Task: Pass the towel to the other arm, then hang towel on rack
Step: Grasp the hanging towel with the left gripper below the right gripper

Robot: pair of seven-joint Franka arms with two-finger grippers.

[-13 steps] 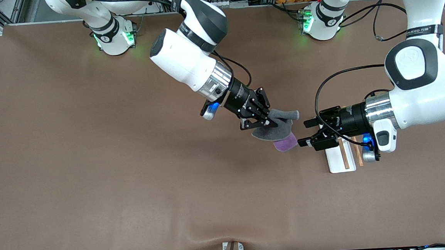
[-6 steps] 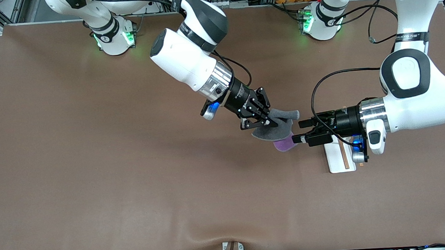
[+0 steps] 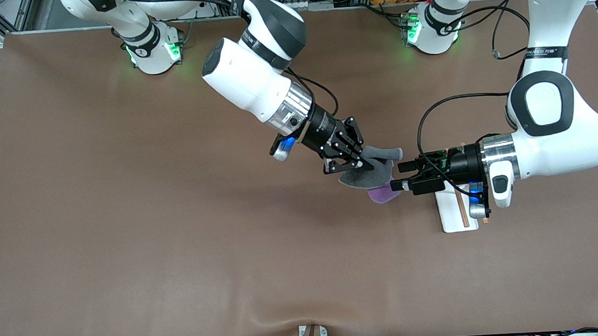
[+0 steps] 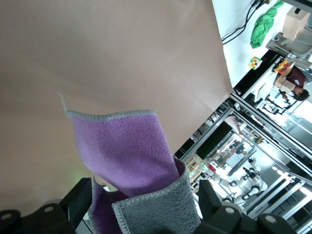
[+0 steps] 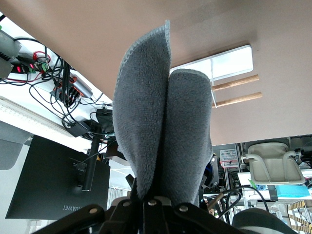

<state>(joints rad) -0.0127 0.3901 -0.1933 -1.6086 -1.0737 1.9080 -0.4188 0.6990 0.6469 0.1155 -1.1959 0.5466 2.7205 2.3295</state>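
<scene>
Towel [image 3: 369, 176] edge between spread left pincer [image 3: 402, 176] fingers — right pincer [image 3: 357, 165] clamped.

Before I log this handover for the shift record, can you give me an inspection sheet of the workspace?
Surface: brown table, bare apart from the job's things.
Towel: towel, grey and purple, held in the air between the two arms.
Rack: rack, white base with two wooden rods, on the table toward the left arm's end, partly under the left arm.
Clutter: nothing seen.
Right gripper: right gripper shut on the towel, over the middle of the table.
Left gripper: left gripper open, its fingers either side of the towel's hanging edge.
Cables: black cable looping off the left wrist; another on the right wrist.
Surroundings: frames, shelving and wiring around the table.
</scene>
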